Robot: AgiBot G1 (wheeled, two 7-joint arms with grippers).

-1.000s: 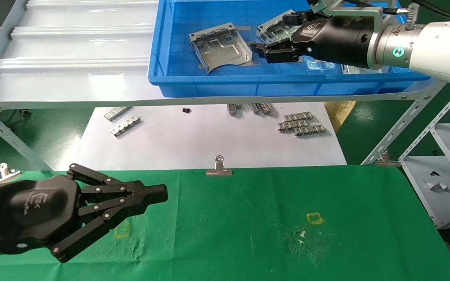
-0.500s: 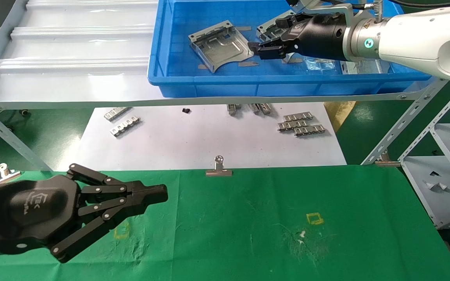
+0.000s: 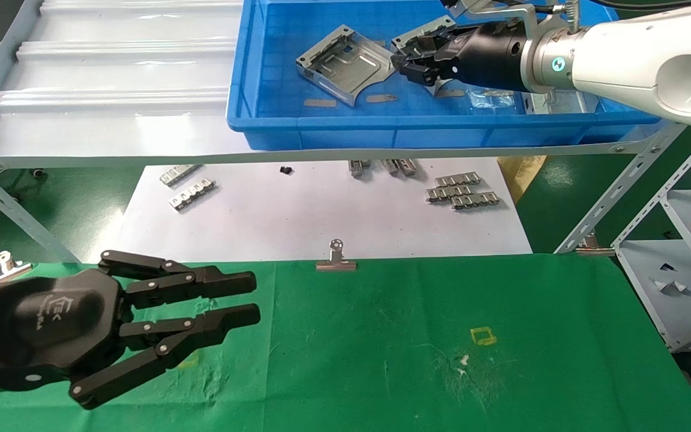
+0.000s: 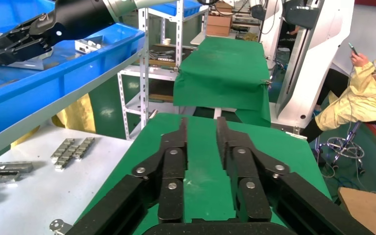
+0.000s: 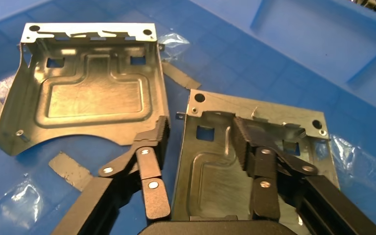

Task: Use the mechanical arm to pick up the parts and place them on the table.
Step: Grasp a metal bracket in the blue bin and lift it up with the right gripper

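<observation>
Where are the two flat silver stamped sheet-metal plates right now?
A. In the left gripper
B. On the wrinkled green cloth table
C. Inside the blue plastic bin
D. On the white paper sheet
C: both flat silver stamped sheet-metal plates lie on the floor of the blue plastic bin, with the right gripper reaching between them.

A grey perforated-angle shelving frame [image 3: 639,180] stands over a green floor [image 3: 567,186], with a white ribbed panel [image 3: 111,66] on its upper level. Farther off stand a second green-draped bench [image 4: 220,73], a white machine column [image 4: 306,58], and a seated person in yellow [image 4: 357,98].
</observation>
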